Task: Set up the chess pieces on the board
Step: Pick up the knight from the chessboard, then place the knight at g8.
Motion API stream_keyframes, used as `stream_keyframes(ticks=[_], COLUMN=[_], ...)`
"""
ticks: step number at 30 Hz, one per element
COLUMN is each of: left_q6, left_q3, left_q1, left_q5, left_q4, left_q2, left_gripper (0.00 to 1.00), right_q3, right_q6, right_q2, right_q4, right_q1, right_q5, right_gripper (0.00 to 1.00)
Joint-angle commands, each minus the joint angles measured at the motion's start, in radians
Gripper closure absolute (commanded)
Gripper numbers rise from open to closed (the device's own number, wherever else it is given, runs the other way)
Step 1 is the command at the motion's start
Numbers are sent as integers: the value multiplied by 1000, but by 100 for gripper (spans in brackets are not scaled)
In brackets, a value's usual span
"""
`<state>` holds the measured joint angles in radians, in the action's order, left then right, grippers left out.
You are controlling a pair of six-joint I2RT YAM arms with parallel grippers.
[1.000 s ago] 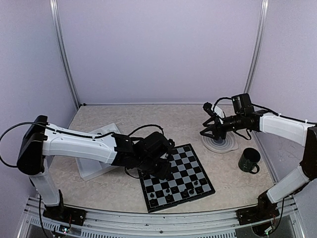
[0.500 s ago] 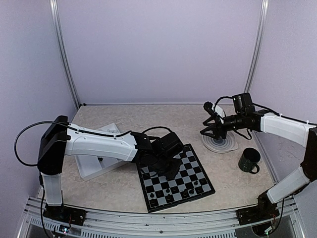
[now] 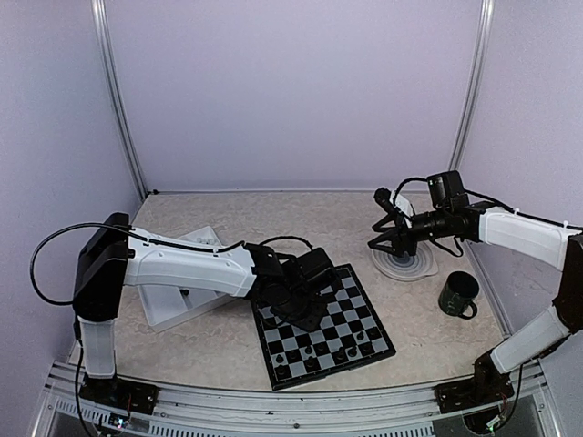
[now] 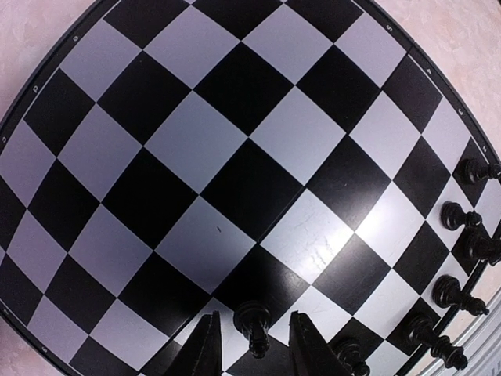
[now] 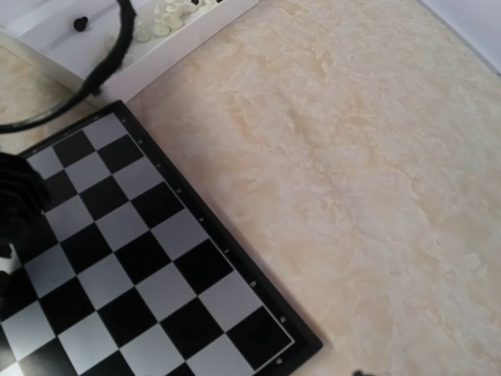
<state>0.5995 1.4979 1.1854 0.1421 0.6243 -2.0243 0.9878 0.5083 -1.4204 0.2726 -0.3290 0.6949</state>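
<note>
The chessboard (image 3: 353,299) lies at the table's middle front; it also shows in the left wrist view (image 4: 235,157) and the right wrist view (image 5: 141,266). Several black pieces (image 3: 314,350) stand along its near rows, and some line the board's edge (image 4: 454,215). My left gripper (image 4: 254,345) is low over the board, its jaws apart on either side of a black pawn (image 4: 254,323) that stands on a square, with a gap on both sides. My right gripper (image 3: 381,238) hovers over the grey ringed plate (image 3: 412,267); its fingers do not show clearly.
A white compartment tray (image 3: 173,305) lies left of the board, holding white pieces (image 5: 164,19) and a black one (image 5: 80,23). A dark green mug (image 3: 458,294) stands at the right, near the plate. The left arm's cable hangs over the tray.
My left arm has come down lower over the board, and the gripper now straddles a black pawn. The right arm has not moved.
</note>
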Motion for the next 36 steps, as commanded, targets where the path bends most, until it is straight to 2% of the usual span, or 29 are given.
stream_keyframes(ticks=[1,6,10,18,27,36], left_q6=[3,-6,-36,4,115,135], left_q3=[8,4,-40,-109,-196,-228], left_q1=[0,3,29,147,222,236], left_q5=[-12,-17,12,83,54,46], left_q4=[17,15,-3,53,42,5], left_q2=[-17,6,84,224,230,233], left_gripper=[75,93,100,100,100,100], right_q3=[11,9,11,12,12,11], right_q6=[10,12,13,19,22,24], right_q2=[-9,-12,-19,-26,-34,-35], right_q4=[15,16,19,23,25,28], right_q1=[-3,-3,-2,-2,-3,-3], right_q5=[15,14,17,14,12,12], right_gripper=[46,46,46,46,46,46])
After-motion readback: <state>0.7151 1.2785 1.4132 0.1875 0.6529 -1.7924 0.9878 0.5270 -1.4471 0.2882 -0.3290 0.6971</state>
